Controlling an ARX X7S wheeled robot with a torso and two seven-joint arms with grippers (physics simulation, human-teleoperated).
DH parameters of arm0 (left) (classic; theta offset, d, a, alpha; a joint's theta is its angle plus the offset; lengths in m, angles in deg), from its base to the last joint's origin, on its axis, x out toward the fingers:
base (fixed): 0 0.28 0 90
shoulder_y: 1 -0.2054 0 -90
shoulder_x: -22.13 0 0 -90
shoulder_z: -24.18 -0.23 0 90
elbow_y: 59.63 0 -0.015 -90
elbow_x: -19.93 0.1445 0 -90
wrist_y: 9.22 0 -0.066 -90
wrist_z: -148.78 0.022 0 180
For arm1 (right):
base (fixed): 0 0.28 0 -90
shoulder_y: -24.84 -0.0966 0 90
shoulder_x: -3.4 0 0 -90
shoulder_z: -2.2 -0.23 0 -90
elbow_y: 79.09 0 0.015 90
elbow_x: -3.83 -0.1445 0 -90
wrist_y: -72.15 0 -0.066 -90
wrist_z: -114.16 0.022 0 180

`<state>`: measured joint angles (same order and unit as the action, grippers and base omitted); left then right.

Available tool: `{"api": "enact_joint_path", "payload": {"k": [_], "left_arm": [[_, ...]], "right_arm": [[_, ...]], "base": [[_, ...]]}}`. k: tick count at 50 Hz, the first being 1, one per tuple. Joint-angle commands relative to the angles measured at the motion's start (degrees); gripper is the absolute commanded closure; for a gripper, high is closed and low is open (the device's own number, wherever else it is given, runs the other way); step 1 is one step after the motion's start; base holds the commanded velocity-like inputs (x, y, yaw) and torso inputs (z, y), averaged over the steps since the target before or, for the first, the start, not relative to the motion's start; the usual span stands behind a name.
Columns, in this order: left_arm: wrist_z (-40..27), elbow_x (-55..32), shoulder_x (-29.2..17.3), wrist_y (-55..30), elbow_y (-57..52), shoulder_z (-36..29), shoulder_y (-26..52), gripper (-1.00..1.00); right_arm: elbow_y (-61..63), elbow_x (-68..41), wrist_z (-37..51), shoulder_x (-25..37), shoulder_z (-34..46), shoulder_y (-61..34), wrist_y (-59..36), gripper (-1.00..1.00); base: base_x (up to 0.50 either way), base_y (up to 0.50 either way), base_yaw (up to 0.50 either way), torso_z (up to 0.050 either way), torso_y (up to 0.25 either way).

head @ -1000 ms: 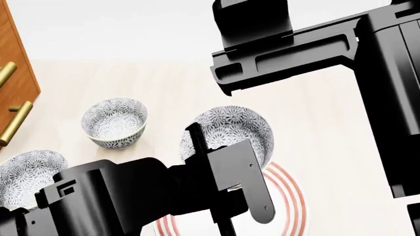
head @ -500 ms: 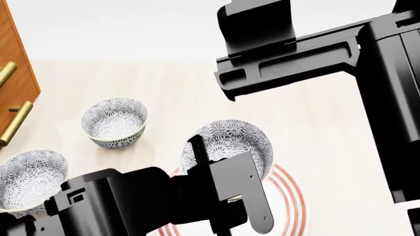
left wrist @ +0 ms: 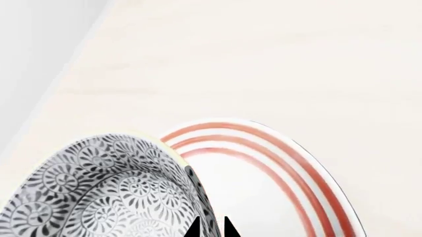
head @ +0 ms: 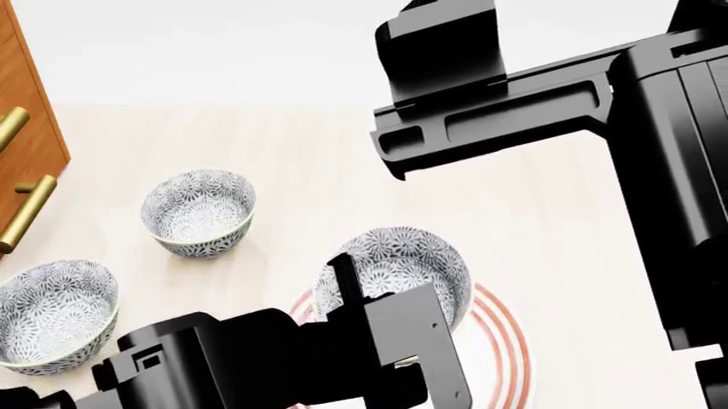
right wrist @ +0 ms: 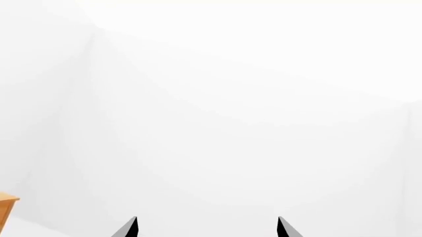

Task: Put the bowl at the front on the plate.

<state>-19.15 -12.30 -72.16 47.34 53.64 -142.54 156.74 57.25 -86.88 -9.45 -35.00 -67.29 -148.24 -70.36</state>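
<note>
The bowl (head: 401, 260), white with a fine grey-blue floral pattern, hangs over the far left part of the plate (head: 502, 341), a wide white plate with three thin red rings. My left gripper (head: 373, 300) is shut on the bowl's rim, one finger inside and one outside. In the left wrist view the bowl (left wrist: 99, 192) fills the near side, its wall pinched at the left gripper (left wrist: 212, 228), with the plate (left wrist: 270, 153) just beyond. Whether the bowl touches the plate I cannot tell. My right gripper (right wrist: 205, 228) is open, facing a blank white wall.
Two more patterned bowls stand on the pale tabletop, one (head: 199, 210) at the middle left and one (head: 53, 313) nearer the front left. A wooden cabinet (head: 26, 128) with brass handles (head: 27, 211) rises at the left edge. The right arm (head: 512, 102) spans the upper right.
The bowl, held by my left gripper, has come nearer and lower in the head view, now overlapping more of the plate. The right arm has hardly shifted.
</note>
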Motion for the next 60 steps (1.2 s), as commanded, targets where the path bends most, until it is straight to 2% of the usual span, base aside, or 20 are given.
{"api": "enact_joint_path", "payload": {"k": [1,32,60], "left_arm": [[-0.1,1.4,0.8,2.0,2.3,-0.6,-0.6,1.0],[0.8,2.6,3.9,7.6,10.5,-2.6,-1.9,1.0],[-3.0,-4.9,4.3,12.7,14.0,-10.3,-1.0,1.0]], "right_arm": [[0.1,0.8,-0.5,0.0,0.0,0.9,0.4,-1.0],[0.4,0.0,-0.4,1.2,-0.4,1.0,0.7,-1.0],[0.7,0.3,-0.5,1.5,-0.5,1.4,1.1,-1.0]], "base": [[0.0,0.0,0.0,0.0,0.0],[0.0,0.0,0.0,0.0,0.001],[0.0,0.0,0.0,0.0,0.0]]}}
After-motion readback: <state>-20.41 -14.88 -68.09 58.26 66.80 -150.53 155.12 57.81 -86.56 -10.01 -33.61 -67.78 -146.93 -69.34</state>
